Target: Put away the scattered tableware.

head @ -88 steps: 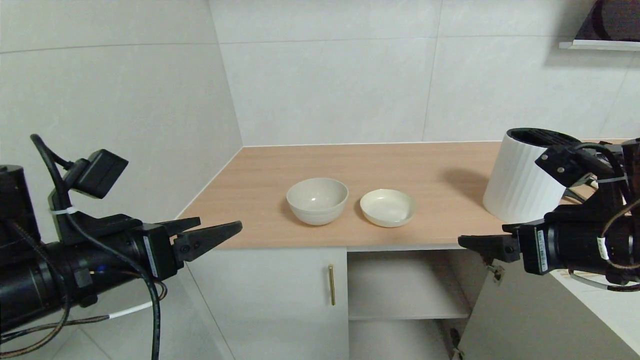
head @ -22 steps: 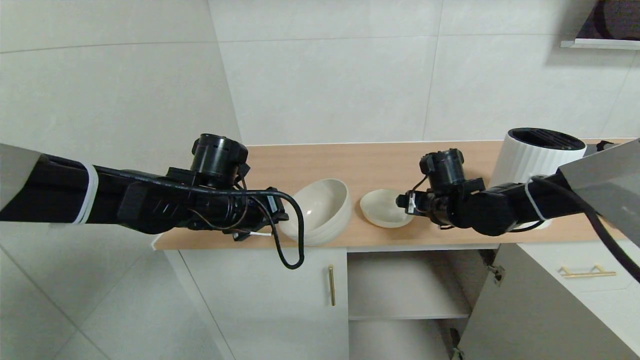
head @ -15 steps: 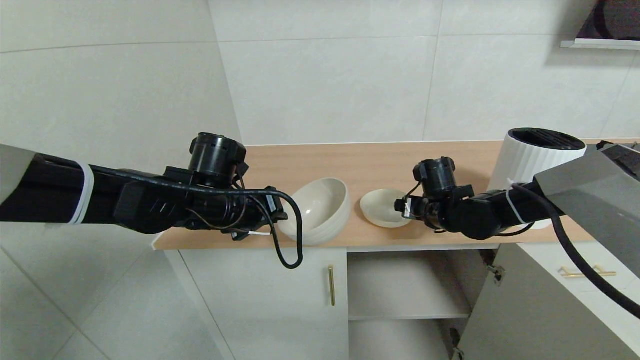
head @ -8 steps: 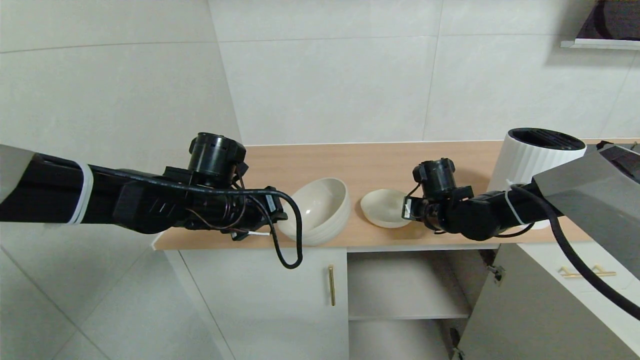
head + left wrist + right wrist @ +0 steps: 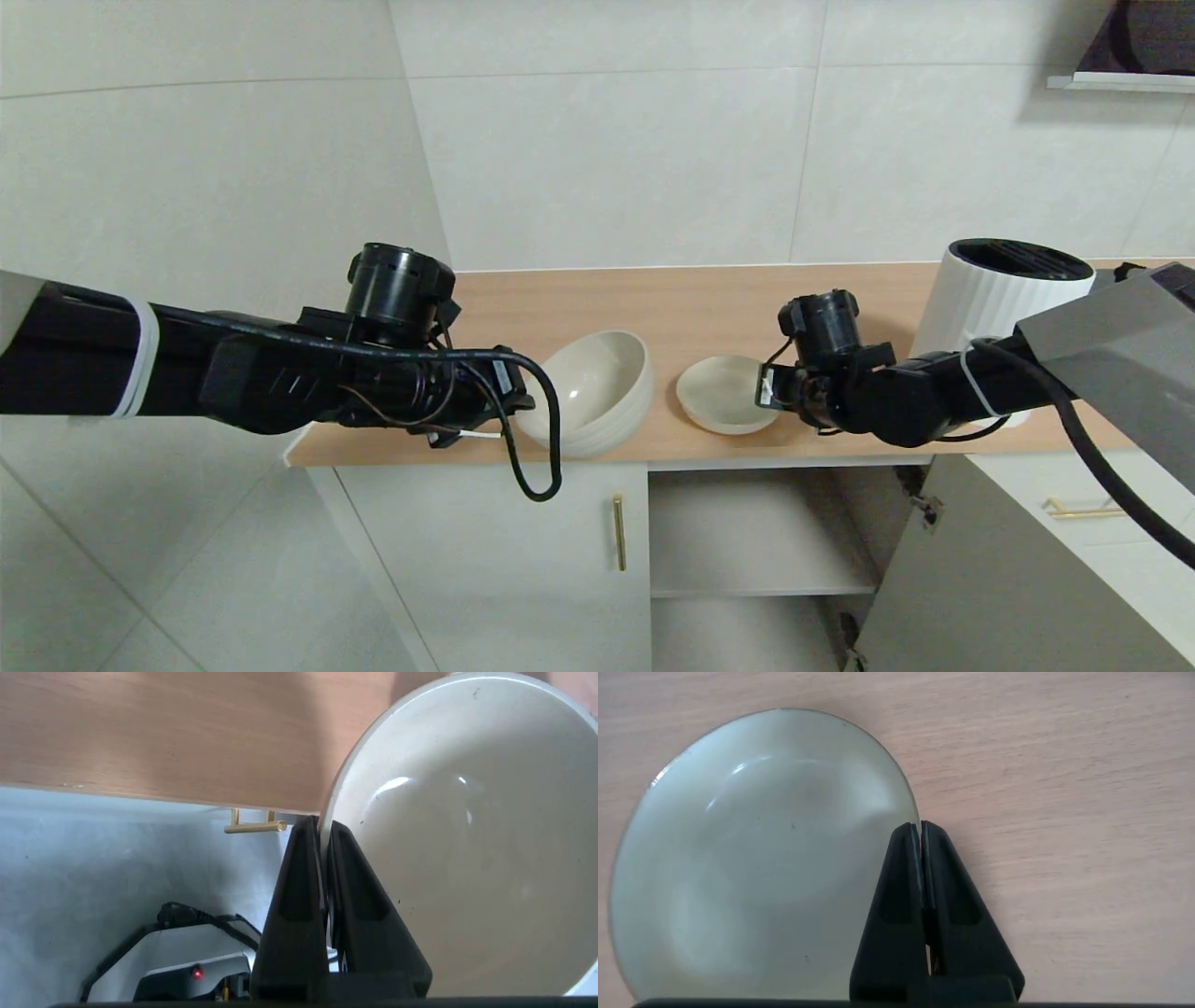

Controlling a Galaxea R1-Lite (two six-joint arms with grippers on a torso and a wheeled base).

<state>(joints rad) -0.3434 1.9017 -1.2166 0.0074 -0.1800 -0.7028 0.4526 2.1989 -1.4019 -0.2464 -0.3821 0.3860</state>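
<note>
While I hold the rig at this position, L arm [image 5: 261, 383] reaches in from the left, roughly level, wrist at the front edge of the worktop [image 5: 691, 299]. R arm [image 5: 934, 401] comes in from the right, also near level, wrist over the worktop in front of the ribbed white canister [image 5: 990, 299].

L claw [image 5: 521, 411] [image 5: 322, 826]: fingers nearly together, clamped on the rim of the large bowl [image 5: 597, 392] [image 5: 467, 859], one finger inside and one outside the wall. Bowl is tipped, opening turned toward the left, at the worktop's front edge, above the closed cupboard door. Cannot tell if its base touches the wood.

R claw [image 5: 764, 392] [image 5: 921, 826]: fingers pinched almost shut on the rim of the small dish [image 5: 719, 397] [image 5: 757, 868], on the side nearest the R arm. Dish is just right of the bowl, not touching it, above the open cupboard bay [image 5: 747, 532]. Contact w/ worktop not confirmable.

Changes noted:
- vs approx 6 s ago: both arms were drawn back low at the sides w/ claws parted; bowl stood upright further back on the worktop. Both arms are now extended and gripping; bowl is tipped and nearer the edge.
- vs 0.5 s ago: R wrist a little higher and further right; dish shifted slightly w/ it. L arm and bowl approx unchanged.
</note>
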